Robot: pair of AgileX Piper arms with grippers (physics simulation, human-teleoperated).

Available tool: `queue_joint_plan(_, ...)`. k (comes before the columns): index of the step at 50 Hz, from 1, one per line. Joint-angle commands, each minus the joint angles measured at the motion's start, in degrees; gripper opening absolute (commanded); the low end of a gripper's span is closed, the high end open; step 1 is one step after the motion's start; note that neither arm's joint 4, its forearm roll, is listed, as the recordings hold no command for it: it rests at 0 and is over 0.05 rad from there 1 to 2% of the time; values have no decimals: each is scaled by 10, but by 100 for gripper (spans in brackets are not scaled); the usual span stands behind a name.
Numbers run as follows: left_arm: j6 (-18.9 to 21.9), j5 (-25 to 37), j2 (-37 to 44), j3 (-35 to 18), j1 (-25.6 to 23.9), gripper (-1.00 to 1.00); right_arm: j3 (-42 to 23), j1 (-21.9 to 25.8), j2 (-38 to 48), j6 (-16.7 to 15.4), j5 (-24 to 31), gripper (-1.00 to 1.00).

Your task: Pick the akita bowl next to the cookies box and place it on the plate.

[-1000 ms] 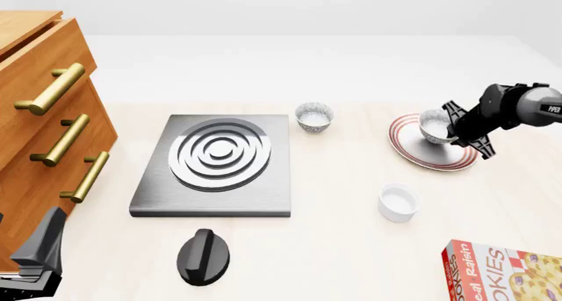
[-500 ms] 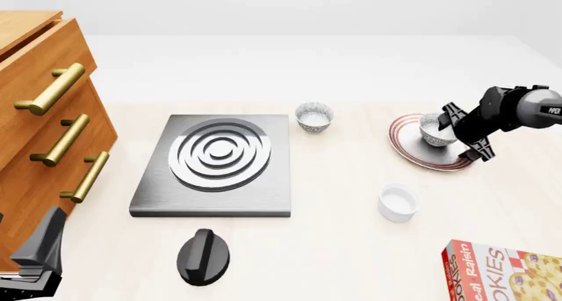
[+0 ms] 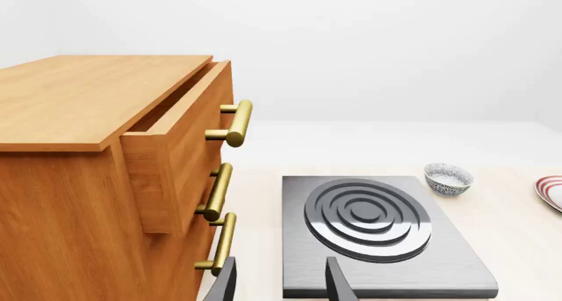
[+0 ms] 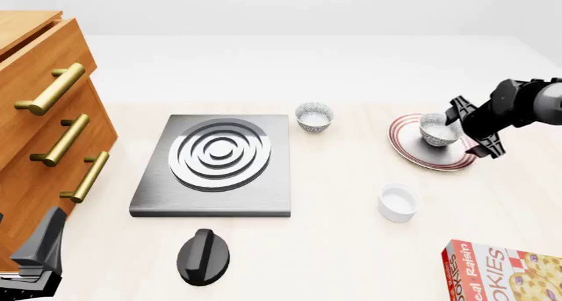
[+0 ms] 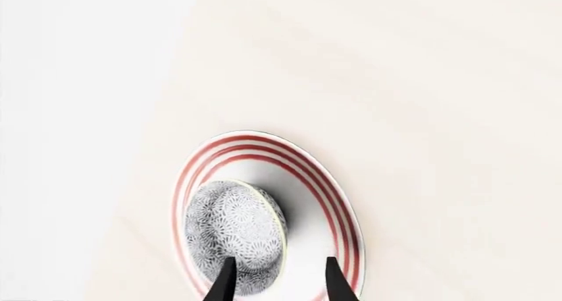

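The bowl [image 4: 438, 129] sits on the plate [image 4: 422, 155] at the right of the front view, toward the plate's far side, its patterned wall and white inside both showing. In the right wrist view the bowl [image 5: 235, 236] rests inside the red rings of the plate [image 5: 330, 202], with one fingertip [image 5: 221, 282] of the right claw [image 4: 472, 126] overlapping its rim and the other off to the side over bare plate; the claw is spread open and grips nothing. A second, look-alike bowl [image 4: 314, 117] stands near the middle of the front view, just beyond the far right corner of the grey stove slab [image 4: 214, 164]. A plain white cup [image 4: 399, 202] sits below the plate, and the cookies box [image 4: 501, 272] lies in the lower right corner. A black knob [image 4: 203, 255] lies below the slab. The wooden drawers [image 4: 49, 110] fill the left edge. The left claw [image 3: 279, 284] hangs near the drawers, its fingers apart and empty.
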Motion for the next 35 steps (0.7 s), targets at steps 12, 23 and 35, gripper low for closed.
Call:
queue_joint_plan(12, 0, 0, 0, 0, 0, 100, 75, 2, -103, -11, 17, 100)
queue_joint_plan(23, 0, 0, 0, 0, 0, 100, 97, -11, -150, -81, 38, 100)
queue_joint_plan(35, 0, 0, 0, 0, 0, 100, 154, 22, -214, -113, 20, 100)
